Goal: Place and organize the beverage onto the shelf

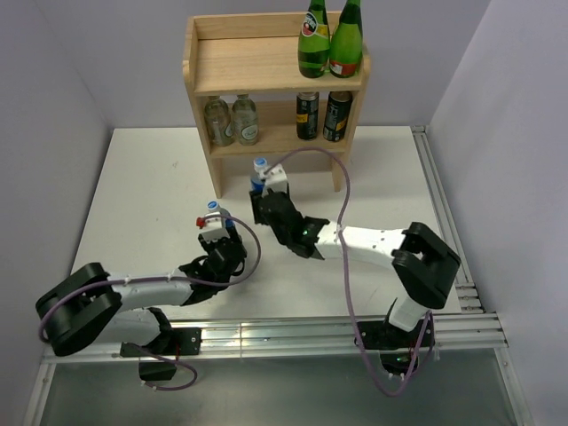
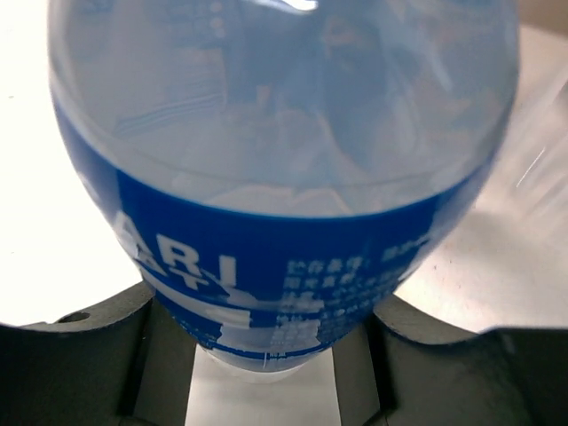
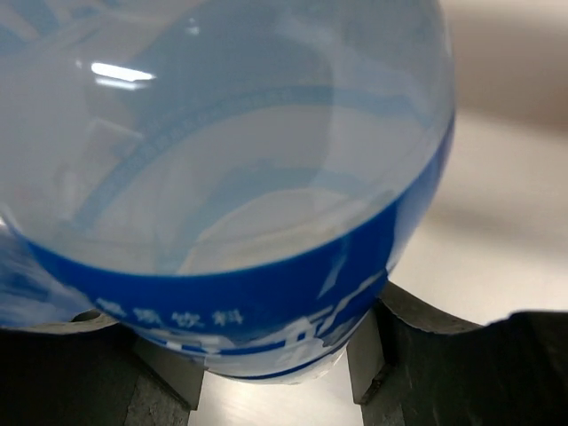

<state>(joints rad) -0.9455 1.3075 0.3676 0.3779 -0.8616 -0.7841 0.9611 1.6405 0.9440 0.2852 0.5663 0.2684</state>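
Note:
The light-wood shelf [image 1: 240,67] stands at the back of the table. Two green bottles [image 1: 313,40] stand on the right of its top board. Two clear bottles [image 1: 219,122] and two dark cans [image 1: 307,115] stand on the lower tier. My left gripper [image 1: 216,232] is shut on a clear bottle with a blue label [image 1: 213,213], left of the shelf's front. That bottle [image 2: 266,177] fills the left wrist view between my fingers [image 2: 169,355]. My right gripper [image 1: 268,202] is shut on a second blue-label bottle [image 1: 259,173], just in front of the lower tier. This bottle [image 3: 222,160] fills the right wrist view.
Aluminium rails [image 1: 293,333] run along the table's near edge and its right side [image 1: 439,195]. Grey walls close in the table at the left, back and right. The left half of the shelf's top board is bare wood.

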